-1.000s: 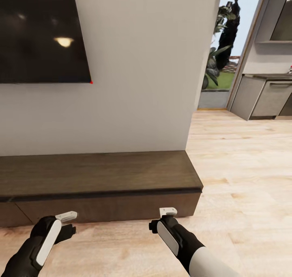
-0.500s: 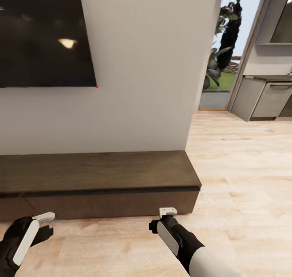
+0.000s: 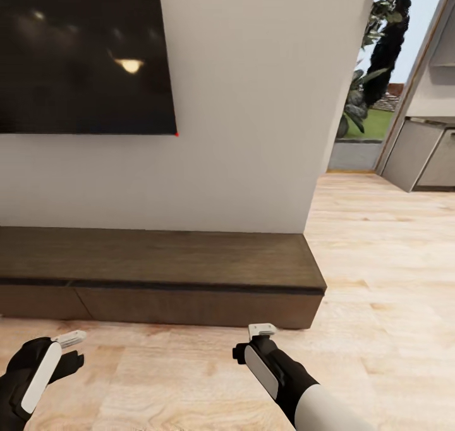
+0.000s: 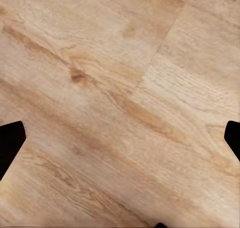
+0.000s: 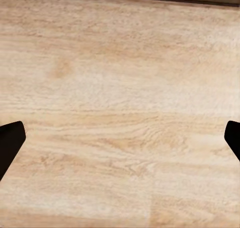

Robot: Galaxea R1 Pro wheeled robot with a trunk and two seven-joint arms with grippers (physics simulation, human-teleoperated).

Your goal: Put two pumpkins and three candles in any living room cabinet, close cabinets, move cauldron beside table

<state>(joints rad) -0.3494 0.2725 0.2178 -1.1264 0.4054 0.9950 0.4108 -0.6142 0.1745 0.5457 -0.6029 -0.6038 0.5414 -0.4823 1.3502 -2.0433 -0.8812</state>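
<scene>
The cabinet (image 3: 158, 260) is a long, low dark-brown unit against the white wall, with a bare top and its drawer fronts flush. Over the wood floor just in front of it, my left gripper (image 3: 72, 349) hangs at the lower left and my right gripper (image 3: 251, 341) at the lower middle. Both are open and hold nothing. In the wrist views the left gripper (image 4: 120, 138) and right gripper (image 5: 120, 138) have their dark fingertips wide apart over bare floorboards. The pumpkins, candles, cauldron and table are out of view.
A large black TV (image 3: 82, 52) hangs on the wall above the cabinet. Right of the wall's corner a glass door (image 3: 373, 102) looks onto plants, and grey kitchen cupboards (image 3: 423, 159) stand at the far right. Open wood floor (image 3: 379, 260) stretches right of the cabinet.
The camera has turned left, so the wall, TV and cabinet sit further right in the picture. My left arm has drawn back toward the lower left. The right arm is unchanged.
</scene>
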